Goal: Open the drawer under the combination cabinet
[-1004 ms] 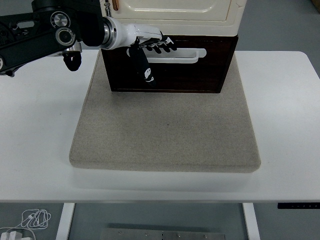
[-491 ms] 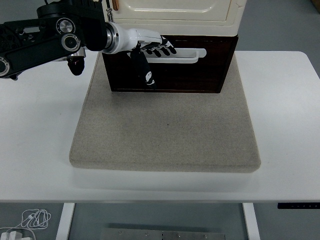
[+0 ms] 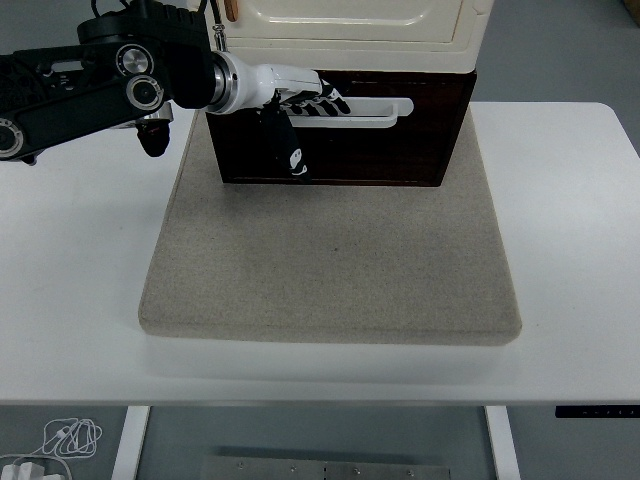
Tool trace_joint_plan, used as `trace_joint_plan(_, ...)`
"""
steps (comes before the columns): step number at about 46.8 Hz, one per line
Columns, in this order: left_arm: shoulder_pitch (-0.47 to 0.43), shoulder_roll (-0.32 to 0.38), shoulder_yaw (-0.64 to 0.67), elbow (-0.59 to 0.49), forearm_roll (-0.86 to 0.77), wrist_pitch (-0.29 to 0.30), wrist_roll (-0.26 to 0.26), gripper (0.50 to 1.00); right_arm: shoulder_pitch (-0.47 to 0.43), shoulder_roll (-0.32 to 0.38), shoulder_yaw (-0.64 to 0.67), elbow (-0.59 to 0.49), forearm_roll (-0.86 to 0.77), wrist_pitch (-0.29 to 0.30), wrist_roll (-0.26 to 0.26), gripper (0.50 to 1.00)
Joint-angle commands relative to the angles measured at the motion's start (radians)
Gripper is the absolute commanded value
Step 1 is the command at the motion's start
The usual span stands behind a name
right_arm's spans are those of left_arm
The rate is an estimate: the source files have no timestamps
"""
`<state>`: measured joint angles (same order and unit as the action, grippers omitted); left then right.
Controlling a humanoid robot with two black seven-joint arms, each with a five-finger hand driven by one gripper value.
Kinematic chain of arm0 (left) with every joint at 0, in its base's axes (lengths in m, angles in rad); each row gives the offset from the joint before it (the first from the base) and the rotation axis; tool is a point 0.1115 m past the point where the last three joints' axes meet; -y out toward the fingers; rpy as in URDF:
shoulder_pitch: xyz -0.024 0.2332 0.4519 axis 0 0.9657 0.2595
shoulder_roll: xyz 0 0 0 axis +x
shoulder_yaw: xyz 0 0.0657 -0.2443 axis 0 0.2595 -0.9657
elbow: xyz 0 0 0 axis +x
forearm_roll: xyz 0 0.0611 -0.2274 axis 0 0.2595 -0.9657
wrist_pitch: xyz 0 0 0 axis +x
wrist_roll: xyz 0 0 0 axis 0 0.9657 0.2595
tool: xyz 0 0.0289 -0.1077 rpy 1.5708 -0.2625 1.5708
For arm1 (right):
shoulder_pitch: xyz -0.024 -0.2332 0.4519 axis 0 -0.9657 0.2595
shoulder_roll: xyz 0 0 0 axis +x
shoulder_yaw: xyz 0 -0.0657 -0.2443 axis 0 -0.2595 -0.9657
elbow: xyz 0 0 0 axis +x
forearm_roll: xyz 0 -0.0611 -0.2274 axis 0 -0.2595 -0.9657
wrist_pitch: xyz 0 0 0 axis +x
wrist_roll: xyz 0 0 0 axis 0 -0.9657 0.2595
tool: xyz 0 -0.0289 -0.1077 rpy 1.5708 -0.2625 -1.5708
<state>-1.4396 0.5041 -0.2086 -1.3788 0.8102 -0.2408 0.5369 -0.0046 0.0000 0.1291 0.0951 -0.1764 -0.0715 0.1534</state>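
Grey mat (image 3: 330,270) on white table (image 3: 570,250); cable (image 3: 60,440) on floor

- I see the cabinet (image 3: 350,25) top as cream/off-white w/ a glossy finish.
- Drawer (image 3: 400,150) under it: v. dark brown, wood look.
- Drawer handle (image 3: 375,112): white.
- My left arm (image 3: 80,80) is black w/ silver round joints; left hand (image 3: 295,95) has a white shell, black fingers (image 3: 325,100).
- Mat (image 3: 330,260): beige-grey, speckled felt look, no pattern.
- Table (image 3: 570,250): plain white.
- Floor (image 3: 560,50) behind: grey.
- Small orange-brown bit at cabinet's upper left, can't tell what.
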Motion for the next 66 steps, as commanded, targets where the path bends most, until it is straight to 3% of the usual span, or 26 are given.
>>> trace_joint_plan(1,0.001,-0.007,0.0,-0.002,0.0,-0.003,0.0,1.0,0.0,0.0,0.0,0.0,0.0,0.001,0.0,0.926)
trace_joint_plan(66,-0.035,0.028,-0.002,-0.075,-0.089,-0.08,0.0,1.0,0.0,0.0,0.0,0.0,0.0,0.001,0.0,0.926)
